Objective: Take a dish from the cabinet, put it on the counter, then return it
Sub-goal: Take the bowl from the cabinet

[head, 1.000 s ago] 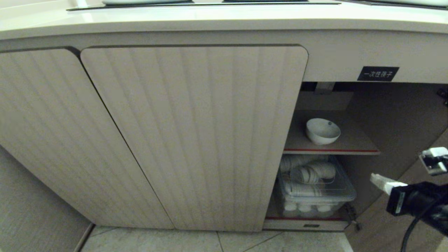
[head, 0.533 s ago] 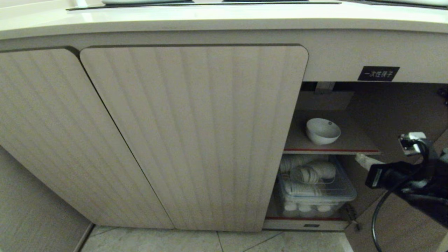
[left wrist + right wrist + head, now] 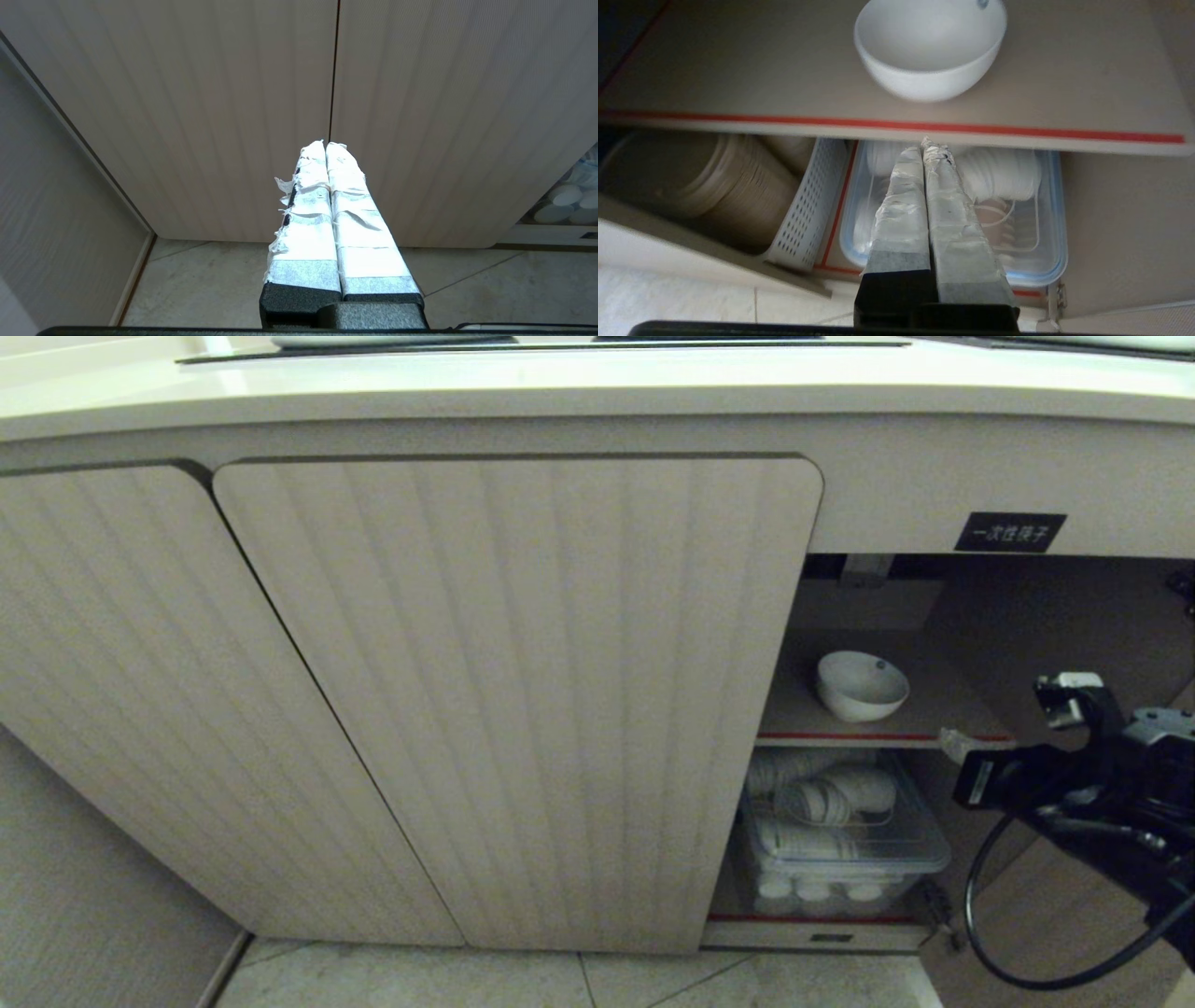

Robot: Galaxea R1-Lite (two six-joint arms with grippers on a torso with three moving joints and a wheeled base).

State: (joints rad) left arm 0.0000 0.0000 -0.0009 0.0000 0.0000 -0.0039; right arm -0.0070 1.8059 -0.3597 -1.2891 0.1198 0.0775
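Note:
The dish, a small white bowl point(image 3: 861, 685) point(image 3: 927, 46), sits upright on the red-edged upper shelf point(image 3: 943, 714) of the open cabinet point(image 3: 523, 691). My right gripper point(image 3: 950, 744) point(image 3: 926, 145) is shut with nothing in it, its taped tips just in front of the shelf's red edge, to the right of and below the bowl. The left gripper point(image 3: 325, 145) is shut and empty, parked low in front of the closed ribbed doors. The cream counter point(image 3: 579, 383) runs along the top above the doors.
Below the shelf a clear plastic bin point(image 3: 845, 840) point(image 3: 1045, 219) holds stacked white paper cups. A white perforated basket point(image 3: 808, 200) and stacked beige lids point(image 3: 738, 186) stand beside it. A black label point(image 3: 1008, 533) sits above the opening; the open door point(image 3: 1064, 933) is right of my arm.
My right arm has moved left toward the shelf edge, still shut. The bowl and the left arm have not moved.

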